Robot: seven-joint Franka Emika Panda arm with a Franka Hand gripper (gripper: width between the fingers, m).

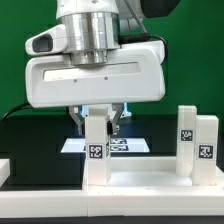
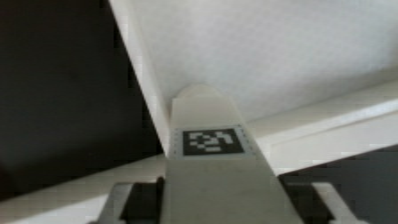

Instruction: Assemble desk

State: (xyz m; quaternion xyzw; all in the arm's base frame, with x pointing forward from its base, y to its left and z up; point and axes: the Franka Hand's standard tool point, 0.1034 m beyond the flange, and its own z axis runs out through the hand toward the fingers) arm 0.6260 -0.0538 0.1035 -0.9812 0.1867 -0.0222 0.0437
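The white desk top (image 1: 140, 190) lies flat at the front of the exterior view, rim up. A square white leg (image 1: 97, 150) with a marker tag stands upright on its left part. My gripper (image 1: 100, 118) is straight above it and shut on the leg's upper end. In the wrist view the leg (image 2: 214, 150) runs up between my fingers (image 2: 128, 200), its tag facing the camera, with the desk top (image 2: 267, 50) beyond. Two more tagged legs (image 1: 196, 140) stand upright on the desk top's right part.
The marker board (image 1: 130, 146) lies on the black table behind the held leg. A green backdrop fills the rear. A white edge (image 1: 4, 170) shows at the exterior view's far left.
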